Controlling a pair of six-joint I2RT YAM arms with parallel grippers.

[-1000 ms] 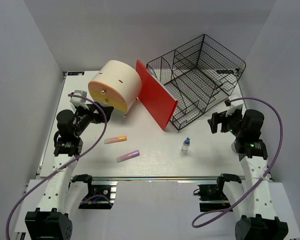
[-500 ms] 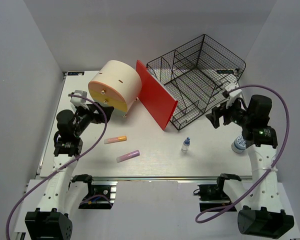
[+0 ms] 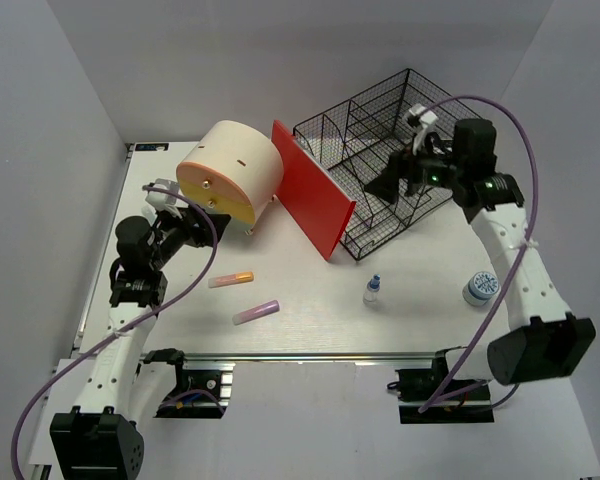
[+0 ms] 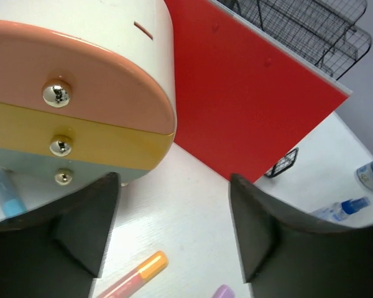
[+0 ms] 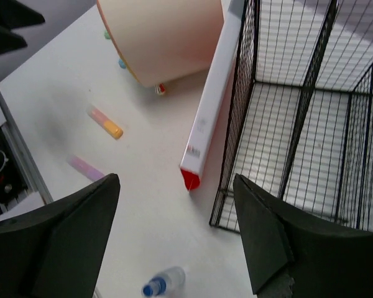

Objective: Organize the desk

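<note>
Two loose pens, a pink-and-orange marker (image 3: 230, 280) and a lilac marker (image 3: 256, 312), lay in the lower-left middle of the top view on the large flat white rectangular desk (image 3: 310, 330), which filled the frame's centre with its metal rail along the bottom edge. A small clear bottle with a blue cap (image 3: 372, 290) and a round white-and-blue jar (image 3: 479, 288) sat further right.

The left gripper (image 4: 174, 236) was spread wide and held nothing, raised well above the desk just in front of the cream drum-shaped drawer unit (image 3: 230, 172) with brass knobs. The right gripper (image 5: 174, 242), equally wide and empty, hung above the front edge of the black wire-mesh organiser (image 3: 420, 130) at upper right.

A flat red board (image 3: 313, 203) stood on edge between drawer unit and organiser, seemingly propped against the mesh. That looked the weak point: a nudge to the organiser from the right arm could tip the board onto the bottle. An open finger could also snag in the wire and drag the whole basket.
</note>
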